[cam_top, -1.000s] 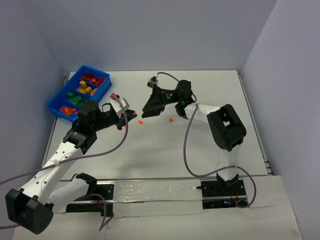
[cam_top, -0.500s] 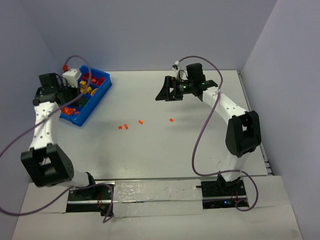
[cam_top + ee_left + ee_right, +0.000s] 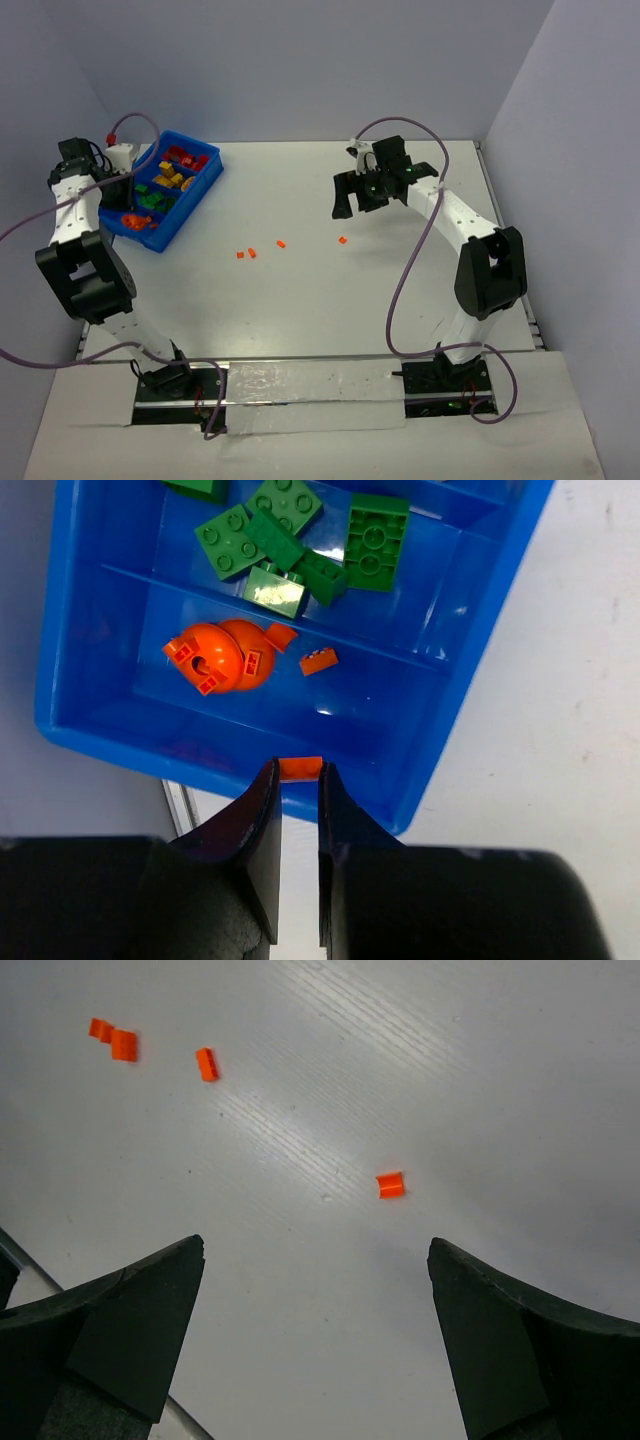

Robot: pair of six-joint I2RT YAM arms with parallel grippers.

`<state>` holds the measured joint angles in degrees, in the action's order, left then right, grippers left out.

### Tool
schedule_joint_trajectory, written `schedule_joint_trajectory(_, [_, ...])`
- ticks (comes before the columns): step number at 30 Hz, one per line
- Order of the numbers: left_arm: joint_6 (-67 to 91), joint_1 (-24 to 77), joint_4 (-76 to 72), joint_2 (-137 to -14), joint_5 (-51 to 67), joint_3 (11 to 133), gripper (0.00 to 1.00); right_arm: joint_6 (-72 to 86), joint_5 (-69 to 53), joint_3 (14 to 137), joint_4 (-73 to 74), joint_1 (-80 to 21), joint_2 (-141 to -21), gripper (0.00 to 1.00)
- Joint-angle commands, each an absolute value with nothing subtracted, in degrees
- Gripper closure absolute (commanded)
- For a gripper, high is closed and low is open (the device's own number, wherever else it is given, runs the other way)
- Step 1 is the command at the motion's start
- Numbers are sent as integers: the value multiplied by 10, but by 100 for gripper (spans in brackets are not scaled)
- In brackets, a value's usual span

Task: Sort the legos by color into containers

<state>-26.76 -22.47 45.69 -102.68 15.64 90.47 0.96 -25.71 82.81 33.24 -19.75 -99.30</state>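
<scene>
The left gripper (image 3: 298,772) has its two fingers (image 3: 262,825) pressed together on a tiny orange bit (image 3: 300,768), pinched at the very tips. The bit hangs right at the rim of the blue bin (image 3: 110,738), over the outer wall of its end compartment.

Inside that end compartment lie two rounded orange pieces (image 3: 222,658), touching each other, with two small orange chips (image 3: 319,661) just beside them. In the next compartment, across one divider, is a cluster of green bricks (image 3: 285,542). The overhead view shows yellow bricks (image 3: 170,178) in the compartment after that and red bricks (image 3: 185,157) at the bin's far end.

Well apart from the bin, out over the white table (image 3: 400,290), the right gripper (image 3: 315,1250) has its fingers spread wide and holds nothing. On the bare tabletop below it lie four loose orange bits. One lone bit (image 3: 390,1185) lies farthest from the bin and a second bit (image 3: 206,1064) lies closer to it. A pair of bits (image 3: 112,1038), just beside one another, lies nearest the bin's long side. All four rest on the table between the bin and the right gripper, clear of both.
</scene>
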Motion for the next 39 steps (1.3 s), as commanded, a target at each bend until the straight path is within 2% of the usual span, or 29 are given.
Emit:
schedule_joint_trajectory(1, [-290, -219, 438, -1056, 137, 926, 99, -26, -228, 824, 355, -200, -970, 0])
schedule_joint_trajectory(6, [-296, -208, 426, -1075, 123, 912, 95, -32, -215, 822, 359, -200, -979, 0])
schedule_joint_trajectory(13, [-293, -202, 420, -1104, 117, 923, 71, -31, -209, 824, 363, -199, -984, 0])
schedule_joint_trajectory(21, [-300, -194, 437, -1114, 116, 952, 54, -31, -200, 826, 365, -187, -982, 0])
schedule_joint_trajectory(27, [-298, -170, 477, -1071, 181, 995, 52, -28, -202, 824, 365, -161, -975, 0])
schedule_joint_trajectory(31, [-258, -71, 449, -988, 211, 965, 52, -21, -210, 824, 366, -120, -970, 0])
schedule_joint_trajectory(34, [-186, 65, 368, -940, 206, 900, 49, -14, -222, 821, 366, -82, -967, 0])
schedule_joint_trajectory(39, [-67, 221, 282, -969, 163, 879, 48, -8, -232, 815, 370, -15, -956, 0])
